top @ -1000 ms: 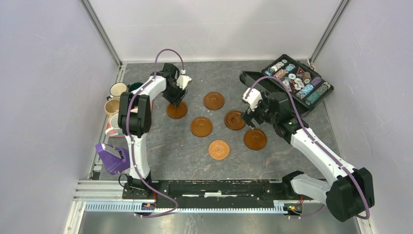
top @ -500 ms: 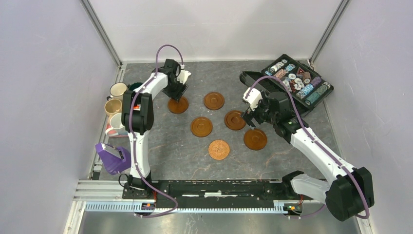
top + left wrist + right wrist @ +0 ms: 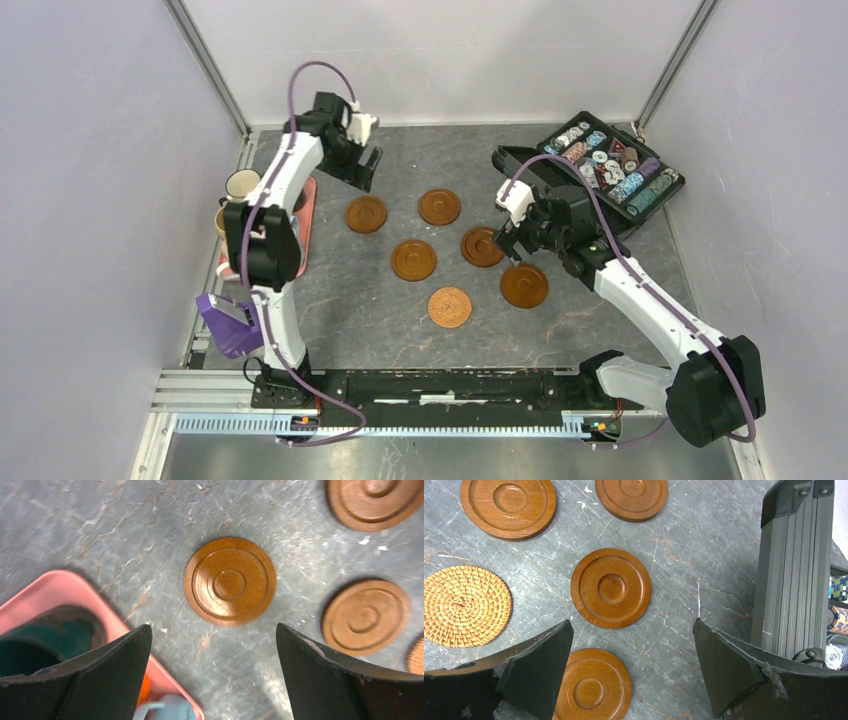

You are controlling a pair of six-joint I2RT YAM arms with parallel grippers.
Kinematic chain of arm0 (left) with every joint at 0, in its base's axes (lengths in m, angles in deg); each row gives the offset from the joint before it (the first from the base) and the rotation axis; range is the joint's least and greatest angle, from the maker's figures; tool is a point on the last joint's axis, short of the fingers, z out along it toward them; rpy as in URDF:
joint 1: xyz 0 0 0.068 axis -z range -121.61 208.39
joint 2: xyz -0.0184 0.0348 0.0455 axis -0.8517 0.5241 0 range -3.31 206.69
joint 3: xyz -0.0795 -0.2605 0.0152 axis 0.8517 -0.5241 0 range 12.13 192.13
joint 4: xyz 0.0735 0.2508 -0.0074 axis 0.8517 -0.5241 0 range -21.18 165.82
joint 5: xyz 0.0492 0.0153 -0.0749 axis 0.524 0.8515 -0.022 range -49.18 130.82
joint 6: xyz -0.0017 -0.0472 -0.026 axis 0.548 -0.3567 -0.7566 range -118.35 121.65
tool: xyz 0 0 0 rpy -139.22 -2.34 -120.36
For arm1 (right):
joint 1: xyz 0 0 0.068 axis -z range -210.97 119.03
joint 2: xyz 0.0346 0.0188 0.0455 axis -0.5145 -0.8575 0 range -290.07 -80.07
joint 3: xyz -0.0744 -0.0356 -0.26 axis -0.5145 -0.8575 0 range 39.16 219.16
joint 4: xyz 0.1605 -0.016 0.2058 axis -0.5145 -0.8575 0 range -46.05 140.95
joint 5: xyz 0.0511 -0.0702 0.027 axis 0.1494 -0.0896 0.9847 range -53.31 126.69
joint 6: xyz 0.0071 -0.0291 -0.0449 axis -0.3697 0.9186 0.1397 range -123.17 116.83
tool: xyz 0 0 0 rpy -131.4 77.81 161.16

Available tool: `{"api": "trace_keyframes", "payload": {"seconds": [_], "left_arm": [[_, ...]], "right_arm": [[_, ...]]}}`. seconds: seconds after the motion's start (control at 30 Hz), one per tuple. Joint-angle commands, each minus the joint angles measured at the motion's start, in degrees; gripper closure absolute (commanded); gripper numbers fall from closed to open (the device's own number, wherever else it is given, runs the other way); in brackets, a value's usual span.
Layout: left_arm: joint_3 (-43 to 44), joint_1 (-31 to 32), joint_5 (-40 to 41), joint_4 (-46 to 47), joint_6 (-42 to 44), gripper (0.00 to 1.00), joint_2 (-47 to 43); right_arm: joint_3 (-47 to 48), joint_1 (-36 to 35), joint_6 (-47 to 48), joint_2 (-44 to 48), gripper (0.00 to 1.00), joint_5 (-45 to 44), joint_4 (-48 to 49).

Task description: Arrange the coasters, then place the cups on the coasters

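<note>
Six coasters lie flat on the grey table: five brown ringed ones, the leftmost [image 3: 366, 214] [image 3: 230, 581], and a woven one [image 3: 450, 307] [image 3: 466, 605]. My left gripper [image 3: 363, 172] [image 3: 214, 626] hangs open and empty above the table, just behind the leftmost coaster. A dark green cup [image 3: 30, 645] and a light blue cup [image 3: 165, 711] stand in the pink tray [image 3: 55, 587]. A cream cup [image 3: 242, 184] shows at the far left; my left arm hides most of the other cups. My right gripper [image 3: 511, 247] [image 3: 632, 622] is open and empty, above two coasters [image 3: 611, 588] [image 3: 591, 690].
An open black case [image 3: 600, 170] [image 3: 794, 565] of poker chips [image 3: 610, 165] lies at the back right, close to my right gripper. A purple device [image 3: 232, 322] sits by the left arm's base. Walls close the table in on three sides.
My left gripper has opened, let go of the leftmost coaster and drawn up and back. That coaster now lies free on the table. The right arm has not moved.
</note>
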Motion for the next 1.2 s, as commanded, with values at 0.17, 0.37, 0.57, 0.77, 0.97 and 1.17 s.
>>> {"api": "trace_keyframes", "payload": {"seconds": [0.17,0.37,0.57,0.77,0.97,1.17], "left_arm": [[1.24,-12.94,-9.08,-11.42,-5.12,0.0,-15.03],[0.51,-21.9,-9.95,-15.04,-6.87,0.0,-18.48],[-2.91,-27.25,-10.98,-19.8,-5.03,0.0,-21.75],[-4.34,-29.51,-6.62,-23.66,-2.04,0.0,-24.81],[-9.77,-33.42,-1.89,-28.67,12.67,0.0,-28.46],[-17.09,-39.6,2.86,-25.79,27.84,0.04,-30.32]], "right_arm": [[3.18,0.15,1.0,-1.19,0.02,4.02,3.61],[2.91,0.14,1.78,-1.29,0.02,4.98,3.01],[1.09,0.16,1.79,0.23,0.02,5.76,2.71],[-1.25,0.18,1.55,1.67,0.02,7.98,2.61],[-2.57,0.16,1.68,2.23,0.02,8.19,3.05],[-3.07,0.14,2.32,1.81,0.02,8.81,4.8]]}}
